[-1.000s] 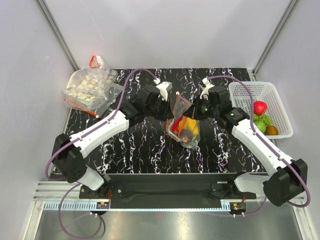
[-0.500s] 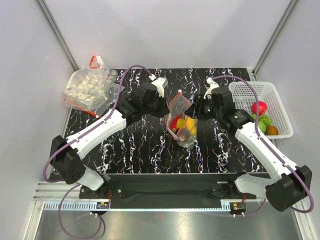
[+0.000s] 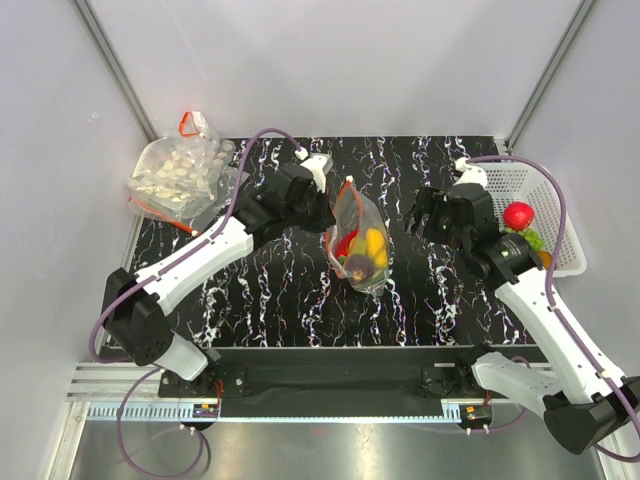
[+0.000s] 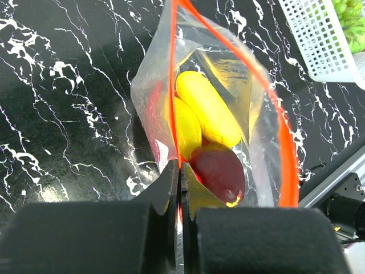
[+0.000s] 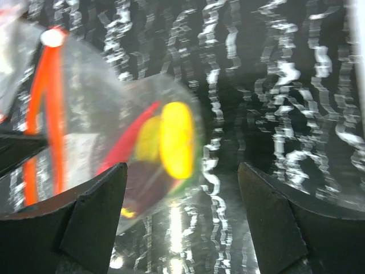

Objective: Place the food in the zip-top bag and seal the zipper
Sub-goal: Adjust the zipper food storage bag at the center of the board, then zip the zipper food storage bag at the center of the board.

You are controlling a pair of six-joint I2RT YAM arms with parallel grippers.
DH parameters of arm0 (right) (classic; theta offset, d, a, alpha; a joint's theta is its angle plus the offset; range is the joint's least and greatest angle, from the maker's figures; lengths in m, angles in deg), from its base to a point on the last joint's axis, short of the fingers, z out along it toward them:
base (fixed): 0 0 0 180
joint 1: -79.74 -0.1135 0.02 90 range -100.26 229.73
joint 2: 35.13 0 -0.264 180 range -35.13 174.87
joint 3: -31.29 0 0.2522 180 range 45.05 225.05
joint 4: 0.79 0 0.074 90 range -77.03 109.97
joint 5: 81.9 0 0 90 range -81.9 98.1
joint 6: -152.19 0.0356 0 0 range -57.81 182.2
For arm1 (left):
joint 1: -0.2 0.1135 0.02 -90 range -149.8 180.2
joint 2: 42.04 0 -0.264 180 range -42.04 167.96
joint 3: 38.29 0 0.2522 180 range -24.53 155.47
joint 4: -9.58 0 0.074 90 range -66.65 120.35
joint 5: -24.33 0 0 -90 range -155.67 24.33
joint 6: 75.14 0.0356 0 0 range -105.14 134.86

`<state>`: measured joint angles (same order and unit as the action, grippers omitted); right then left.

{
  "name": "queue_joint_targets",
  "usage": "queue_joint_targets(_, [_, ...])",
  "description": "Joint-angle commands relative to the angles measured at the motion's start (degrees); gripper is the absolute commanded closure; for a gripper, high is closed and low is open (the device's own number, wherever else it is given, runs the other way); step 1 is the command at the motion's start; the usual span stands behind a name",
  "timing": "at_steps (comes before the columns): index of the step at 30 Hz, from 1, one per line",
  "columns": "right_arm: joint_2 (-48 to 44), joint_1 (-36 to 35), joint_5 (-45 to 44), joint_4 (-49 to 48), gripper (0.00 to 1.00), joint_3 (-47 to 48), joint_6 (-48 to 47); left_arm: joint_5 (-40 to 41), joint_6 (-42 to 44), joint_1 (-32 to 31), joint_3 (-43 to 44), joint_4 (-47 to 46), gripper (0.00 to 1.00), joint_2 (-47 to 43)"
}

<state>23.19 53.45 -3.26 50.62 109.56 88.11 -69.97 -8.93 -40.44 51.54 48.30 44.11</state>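
Zip-top bag [image 3: 357,236]: two yellow pieces [image 4: 208,108], one maroon piece [image 4: 220,174]; left gripper [image 4: 179,172] pinching zipper [image 4: 173,85].

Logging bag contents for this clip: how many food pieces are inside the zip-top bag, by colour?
Yellow pieces: 2
Maroon piece: 1
Red piece: 1
Total in the zip-top bag: 4

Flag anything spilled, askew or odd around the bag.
Nothing has spilled. The zip-top bag is pinched at one mouth edge by the left gripper, and its zipper gapes unsealed over the food. The right gripper is open, clear of it.
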Motion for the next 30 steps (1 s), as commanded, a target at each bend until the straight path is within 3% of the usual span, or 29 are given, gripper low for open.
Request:
queue_joint_targets(1, [-1.1, -0.4, -10.5, 3.9, 0.14, 2.6, -0.4, 0.3, 0.1, 0.4, 1.0, -3.9, 1.0, 0.1])
queue_joint_targets(10, [0.4, -0.5, -3.2, -2.2, 0.15, -0.2, -2.3, -0.5, 0.0, 0.4, 1.7, -4.0, 1.0, 0.2])
queue_joint_targets(15, [2.9, -0.3, 8.8, -8.2, 0.16, 0.1, -9.6, 1.5, 1.2, 0.5, 2.5, -4.4, 1.0, 0.6])
queue_joint_targets(21, [12.3, -0.3, 6.6, -12.3, 0.25, 3.4, -12.2, 3.4, 2.3, 1.6, 5.1, -5.0, 1.0, 3.2])
queue_joint_targets(26, [21.7, -0.5, 14.0, -15.2, 0.35, 7.9, -11.8, 3.4, 3.0, 4.1, 8.5, -5.0, 1.0, 7.4])
queue_joint_targets(30, [25.2, -0.5, 18.4, -18.0, 0.35, 10.9, -11.2, -0.4, 3.3, 6.2, 13.7, -5.5, 1.0, 11.6])
